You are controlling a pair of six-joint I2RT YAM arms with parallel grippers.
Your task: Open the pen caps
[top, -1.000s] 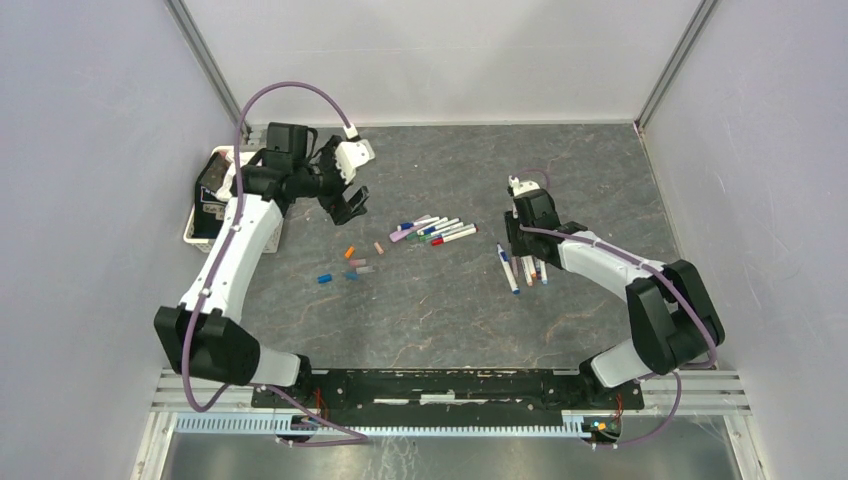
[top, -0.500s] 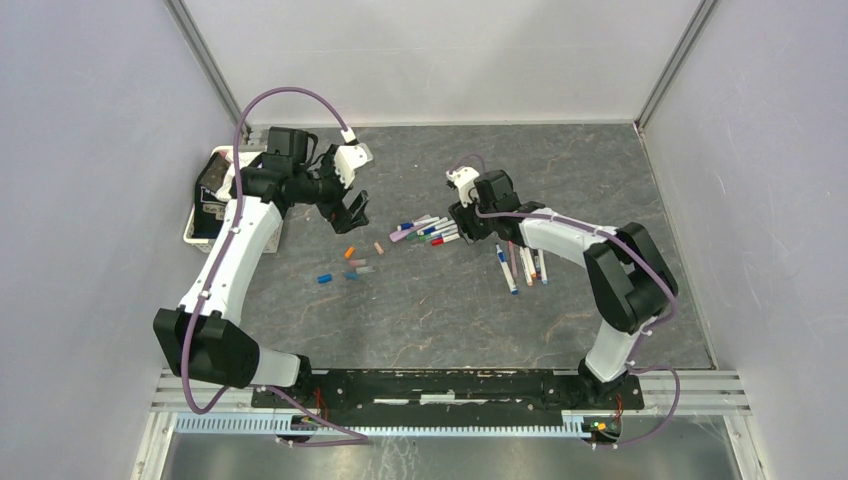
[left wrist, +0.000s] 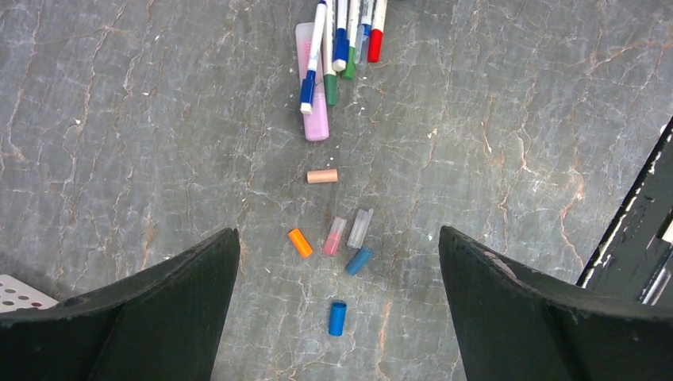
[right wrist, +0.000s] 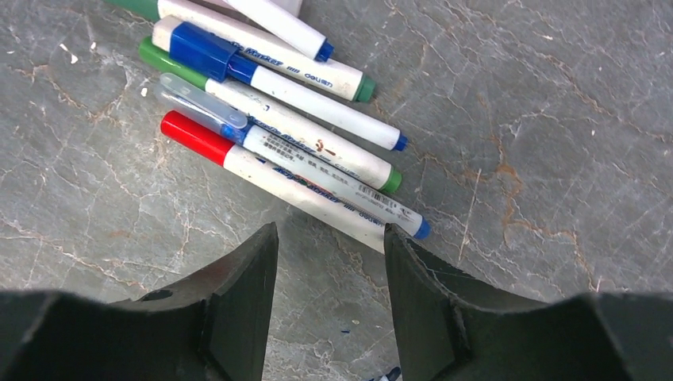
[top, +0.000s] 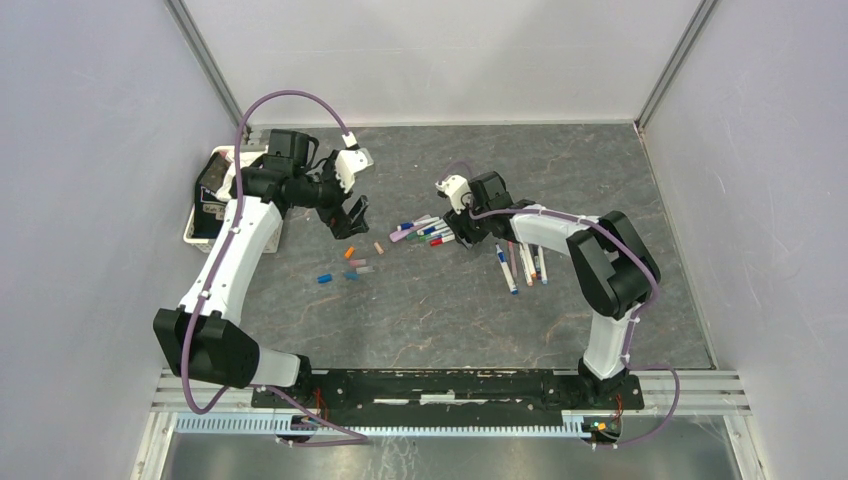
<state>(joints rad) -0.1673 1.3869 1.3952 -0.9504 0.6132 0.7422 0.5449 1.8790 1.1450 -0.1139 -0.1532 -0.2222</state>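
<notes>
Hovering wide apart, the left hand (left wrist: 337, 232) is held over loose pen caps (left wrist: 359, 260); right hand (right wrist: 329, 232), empty and apart too, is parked by capped markers (right wrist: 295, 190).

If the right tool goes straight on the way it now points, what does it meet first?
Most likely the red-capped marker, the nearest of the pile, lying just ahead of the open right tool; the depth is hard to judge.

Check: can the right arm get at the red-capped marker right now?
Probably yes. The right pincer hangs open right over the marker cluster, and the red-capped marker lies outermost on the near side with nothing on top; only the clear-capped marker touches its far flank.
</notes>
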